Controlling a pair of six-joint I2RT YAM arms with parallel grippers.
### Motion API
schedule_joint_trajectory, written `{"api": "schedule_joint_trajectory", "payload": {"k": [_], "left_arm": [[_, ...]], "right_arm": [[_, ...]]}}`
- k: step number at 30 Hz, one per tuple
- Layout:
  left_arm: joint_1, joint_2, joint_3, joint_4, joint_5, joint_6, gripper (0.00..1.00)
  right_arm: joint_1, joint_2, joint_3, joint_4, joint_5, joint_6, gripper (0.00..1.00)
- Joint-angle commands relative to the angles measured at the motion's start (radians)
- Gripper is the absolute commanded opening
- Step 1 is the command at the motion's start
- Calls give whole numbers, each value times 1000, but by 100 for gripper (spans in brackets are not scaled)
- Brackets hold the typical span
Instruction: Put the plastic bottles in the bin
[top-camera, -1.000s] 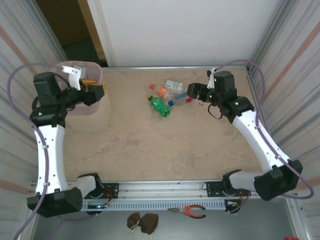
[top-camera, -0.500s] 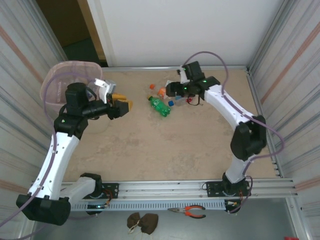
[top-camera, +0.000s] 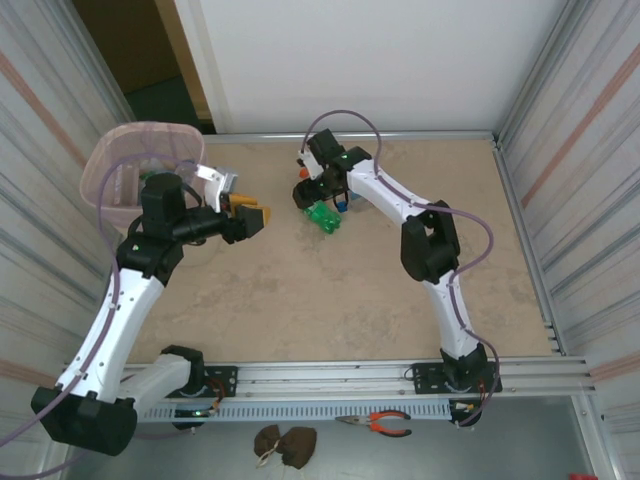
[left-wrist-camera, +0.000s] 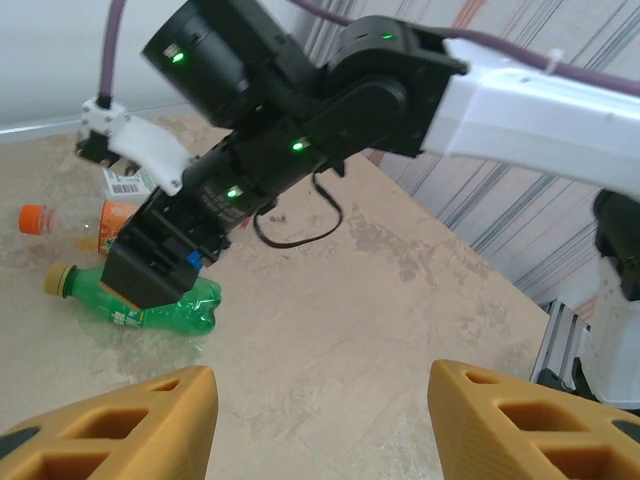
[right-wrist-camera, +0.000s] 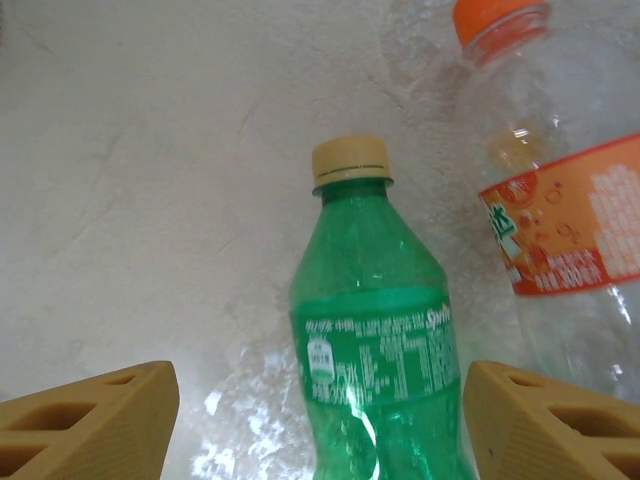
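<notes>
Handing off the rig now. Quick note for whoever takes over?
Left pincer: open, empty, hovering just right of the pale-pink translucent plastic bin.
Right pincer: open, hovering above the lying green plastic bottle with tan cap, not gripping.
Bin: far-left corner, contents unclear, so done count unknown.
Left: green bottle, clear orange-labelled bottle beside it, white-labelled bottle behind.

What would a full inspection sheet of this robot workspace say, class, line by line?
Surface: beige mottled table.
Job's things: pink bin at far left; green bottle lying beside an orange-labelled bottle.
Clutter: pliers and a brown lump past the table's near edge.
Fingers: left fingers open, nothing between; right fingers open, above the green bottle.
Cables: purple cable along the right arm.
Surroundings: corrugated wall at the side, white wall behind.
</notes>
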Motion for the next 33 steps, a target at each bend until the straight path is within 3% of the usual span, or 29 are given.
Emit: {"api": "schedule_joint_trajectory", "payload": {"k": [1,9,17,27,33], "left_arm": [[-6,-29,-13,14,-10,-17,60],[-7,-31,-41,81,19,-97,60],[-7,-46,-43,77,15,-115,60],[-7,-80,-69,134,1,-179,60],[-8,-72,-76,164,-25,-240,59]], "right_arm": [[12,73,85,-71,35,-55,74],[45,204,187,-126,100,-88,74],[80,236,204,-197,149,-89,71],[113,155,157,-210,155,-59,61],[122,16,38,-194,128,-17,59]]}}
